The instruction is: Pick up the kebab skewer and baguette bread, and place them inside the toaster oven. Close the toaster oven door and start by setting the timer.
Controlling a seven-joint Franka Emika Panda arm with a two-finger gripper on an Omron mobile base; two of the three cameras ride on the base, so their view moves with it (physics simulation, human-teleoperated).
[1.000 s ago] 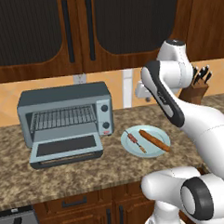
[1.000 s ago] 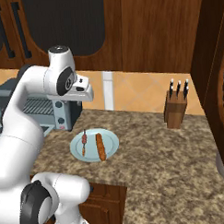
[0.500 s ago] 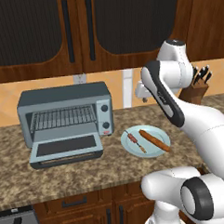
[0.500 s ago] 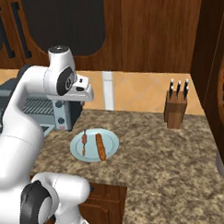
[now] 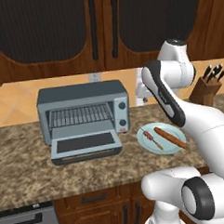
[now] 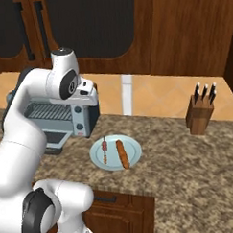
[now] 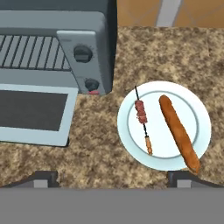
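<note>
Meanwhile, left base view: toaster oven [image 5: 81,111] with its door [image 5: 86,145] down; nothing on the table [image 5: 24,174] has moved. Right base view: kebab skewer [image 6: 104,148] and baguette bread [image 6: 122,153] share a plate [image 6: 134,147]. Hand view: the claw [image 7: 113,177] has just spread wide, empty, poised for picking.

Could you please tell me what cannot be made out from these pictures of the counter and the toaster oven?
- Toaster oven: in the right base view the arm covers much of it; in the hand view the picture's edge cuts off its left part.
- Knob markings: too small to read.
- Gripper: just the fingertips show, spread wide, holding nothing.
- Knife block: partly behind the arm, left base view.
</note>
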